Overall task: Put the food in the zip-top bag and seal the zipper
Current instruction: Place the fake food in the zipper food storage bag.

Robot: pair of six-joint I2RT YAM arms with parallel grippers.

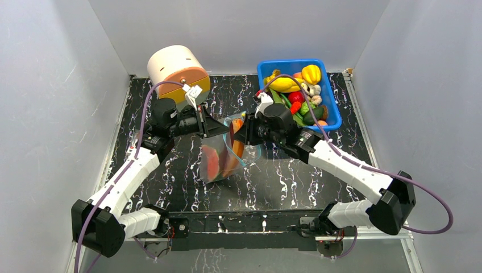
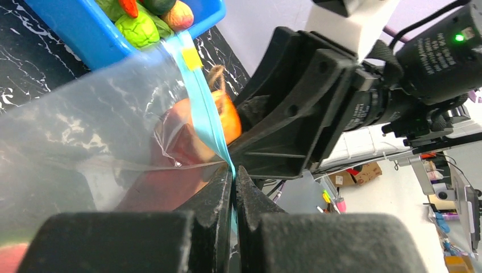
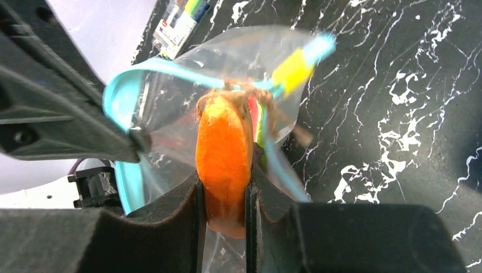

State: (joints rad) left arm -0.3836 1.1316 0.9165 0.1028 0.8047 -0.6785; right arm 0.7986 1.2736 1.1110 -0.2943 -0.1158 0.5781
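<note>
Right gripper (image 3: 223, 181) clamped on orange piece (image 3: 223, 142), one jaw on each side. Piece's far end sits at the open mouth of bag (image 1: 220, 165). Left gripper (image 2: 233, 170) pinched tight on zipper (image 2: 200, 105) at one end of the mouth, holding that edge up. Zipper loops open, unsealed. Bag hangs between the two grippers, mid table (image 1: 284, 182), with red and orange food (image 1: 212, 162) inside. More food piled in blue bin (image 1: 334, 114), far right. Far left, tan round thing (image 1: 176, 68) behind left arm.
</note>
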